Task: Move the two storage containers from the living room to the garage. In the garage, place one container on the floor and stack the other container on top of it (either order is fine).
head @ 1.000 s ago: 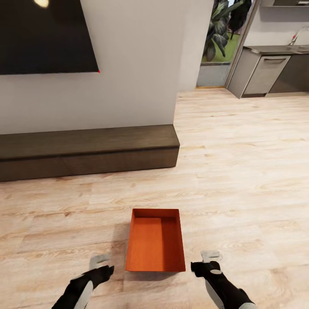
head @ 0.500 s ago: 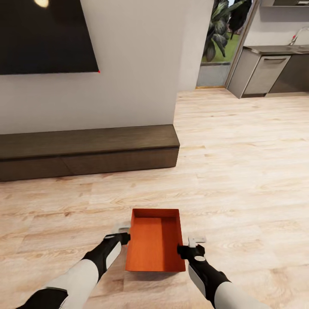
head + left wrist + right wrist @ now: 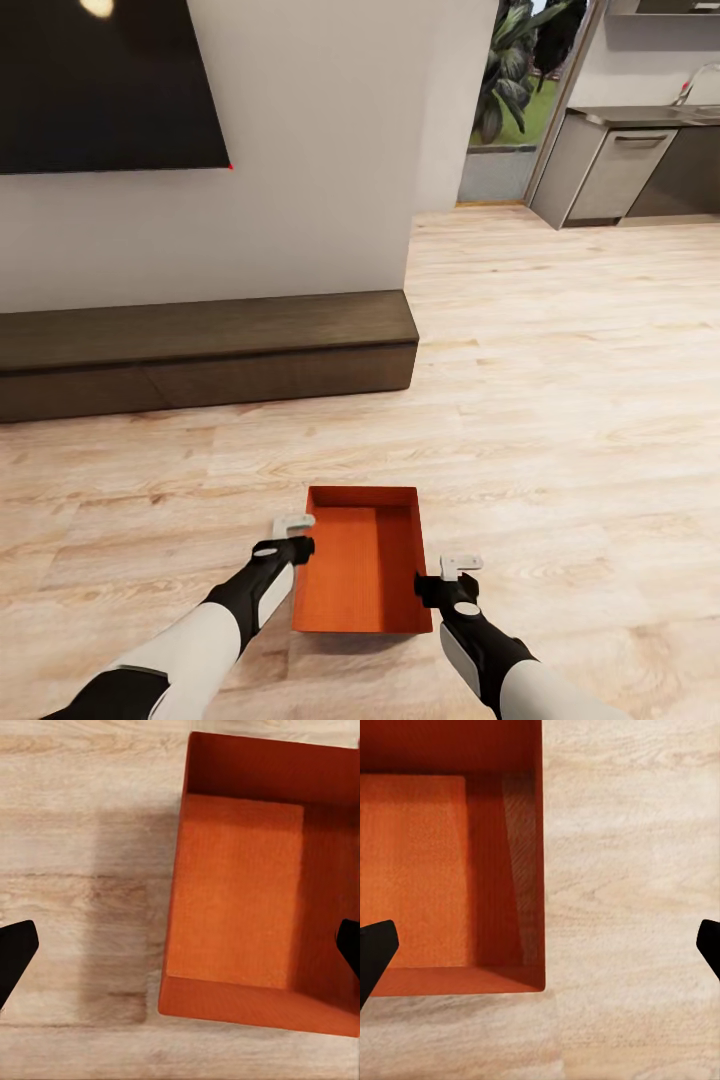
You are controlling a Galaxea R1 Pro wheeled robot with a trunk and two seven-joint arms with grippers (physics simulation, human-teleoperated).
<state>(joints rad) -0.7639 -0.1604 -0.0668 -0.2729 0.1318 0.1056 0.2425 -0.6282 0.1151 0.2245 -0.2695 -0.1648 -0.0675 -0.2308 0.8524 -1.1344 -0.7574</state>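
An orange bin (image 3: 362, 560) sits on the wood floor (image 3: 560, 400). The left claw (image 3: 292, 535) at its 9 o'clock and the right claw (image 3: 458, 575) at 3 o'clock both hang released, straddling its side walls.

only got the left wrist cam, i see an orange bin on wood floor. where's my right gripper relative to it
Observer: In the head view the right gripper hovers at the storage container's right wall, the left gripper at its left wall.
Operator: is the right one open
Observer: Yes. The right wrist view shows its fingertips spread wide, with the container's wall between them.
Operator: anything ahead of the bin i could bump
Observer: A long low dark-brown cabinet stands against the white wall further ahead, well apart from the container, with bare wood-plank floor between.
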